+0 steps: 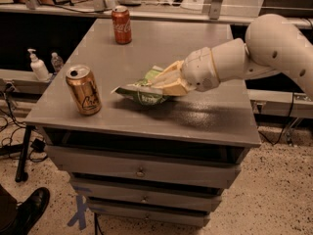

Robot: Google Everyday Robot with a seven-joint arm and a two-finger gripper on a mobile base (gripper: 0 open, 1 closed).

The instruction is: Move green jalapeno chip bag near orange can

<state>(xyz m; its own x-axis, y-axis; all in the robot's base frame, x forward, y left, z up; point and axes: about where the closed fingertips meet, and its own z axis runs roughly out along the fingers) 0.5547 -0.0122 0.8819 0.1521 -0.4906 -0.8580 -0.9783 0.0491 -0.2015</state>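
Observation:
The green jalapeno chip bag [141,92] is held just above the grey cabinet top [161,48], near its front middle. My gripper [164,82] reaches in from the right and is shut on the bag's right end. The orange can [84,90] stands upright at the front left of the top, a short gap left of the bag's tip.
A red cola can [121,25] stands at the far left of the top. The cabinet has drawers [139,170] below. A soap dispenser [37,65] and a small bottle [57,61] sit on a ledge to the left. A shoe [29,207] shows at bottom left.

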